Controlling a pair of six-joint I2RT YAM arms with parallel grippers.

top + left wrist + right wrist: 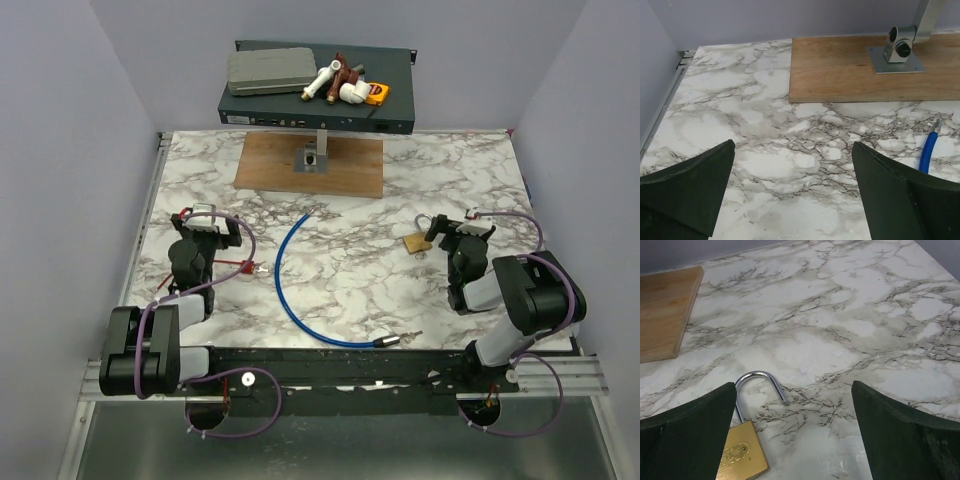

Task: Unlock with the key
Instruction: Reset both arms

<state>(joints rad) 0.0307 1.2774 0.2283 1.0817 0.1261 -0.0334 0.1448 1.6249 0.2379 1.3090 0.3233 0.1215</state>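
The table (380, 280) is being lit brightly and evenly from above, and only faint, soft shadows are being cast on it. The top view is being shown sharp throughout. In the wrist views the near fingers (685, 195) are being rendered dark and slightly blurred, while a small glint is being caught on the padlock (742, 452) shackle.

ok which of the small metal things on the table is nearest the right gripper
The brass padlock, right beside the right gripper. The key lies over by the left gripper, the cable plug at the near edge.
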